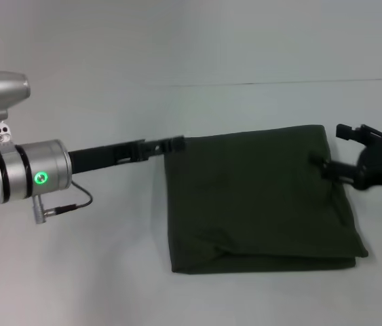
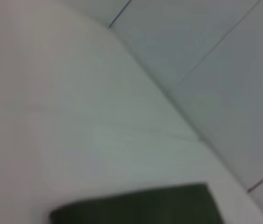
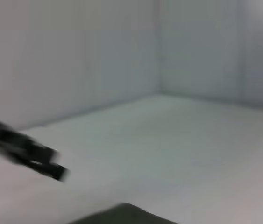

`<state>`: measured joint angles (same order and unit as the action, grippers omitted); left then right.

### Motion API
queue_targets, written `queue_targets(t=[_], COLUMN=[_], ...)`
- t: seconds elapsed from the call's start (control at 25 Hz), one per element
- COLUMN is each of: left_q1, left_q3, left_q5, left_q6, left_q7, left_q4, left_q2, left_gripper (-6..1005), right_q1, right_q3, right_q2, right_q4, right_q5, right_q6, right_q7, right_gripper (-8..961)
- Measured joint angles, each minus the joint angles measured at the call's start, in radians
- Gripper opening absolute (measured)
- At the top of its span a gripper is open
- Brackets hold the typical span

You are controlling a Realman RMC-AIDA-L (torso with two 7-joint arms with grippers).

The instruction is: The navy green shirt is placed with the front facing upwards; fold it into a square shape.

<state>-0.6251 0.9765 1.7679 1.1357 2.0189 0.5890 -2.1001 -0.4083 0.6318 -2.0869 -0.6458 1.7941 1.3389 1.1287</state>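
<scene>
One dark olive-green cotton shirt (image 1: 258,200) lies on the white tabletop (image 1: 96,272) in front of me, folded into a rough square with plain green cloth facing up; layered edges show along its near side. It is the only garment here, and I have two arms at it, one on each side.

From my head view, my left gripper (image 1: 170,144) reaches in low across the tabletop, its dark fingers (image 1: 175,142) spread wide open at the shirt's far left corner, touching the edge; they pinch no cloth. My right gripper (image 1: 330,166) sits at the shirt's right edge, its tips over the fabric, and they stand wide open.

My left wrist view shows a dark green strip of the shirt (image 2: 136,205), bare tabletop (image 2: 75,116) and grey walls. My right wrist view shows a shirt corner (image 3: 122,215) and, farther off, my left gripper (image 3: 52,168) as a dark blur.
</scene>
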Motion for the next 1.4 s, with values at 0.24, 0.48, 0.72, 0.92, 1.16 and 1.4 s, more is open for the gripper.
queue_targets(t=[0.24, 0.48, 0.72, 0.92, 1.16, 1.4], left_q1=[-0.042, -0.079, -0.079, -0.080, -0.098, -0.119], left_q3=[-0.003, 0.007, -0.001, 0.002, 0.005, 0.008], left_q5=[0.200, 0.291, 0.344, 0.346, 0.346, 0.347], left_q6=[0.027, 0.030, 0.024, 0.000, -0.043, -0.052], left_q7=[0.219, 0.342, 0.420, 0.424, 0.413, 0.406], left_q4=[0.026, 0.016, 0.002, -0.028, -0.065, -0.090], left_q2=[0.013, 0.014, 0.012, 0.008, -0.008, -0.020], left_gripper=[888, 887, 887, 888, 888, 888], right_q1=[0.099, 0.117, 0.107, 0.099, 0.093, 0.085], right_q3=[-0.002, -0.013, -0.012, -0.006, -0.004, -0.008], right_q2=[0.001, -0.002, -0.001, -0.001, -0.002, 0.000], right_q4=[-0.063, -0.062, -0.058, -0.063, -0.065, -0.067], right_q5=[-0.006, -0.005, -0.004, -0.004, -0.004, -0.004], right_q6=[0.222, 0.240, 0.235, 0.235, 0.235, 0.208], right_q7=[-0.104, -0.104, -0.105, -0.096, -0.094, -0.055], right_gripper=[882, 883, 883, 883, 883, 883])
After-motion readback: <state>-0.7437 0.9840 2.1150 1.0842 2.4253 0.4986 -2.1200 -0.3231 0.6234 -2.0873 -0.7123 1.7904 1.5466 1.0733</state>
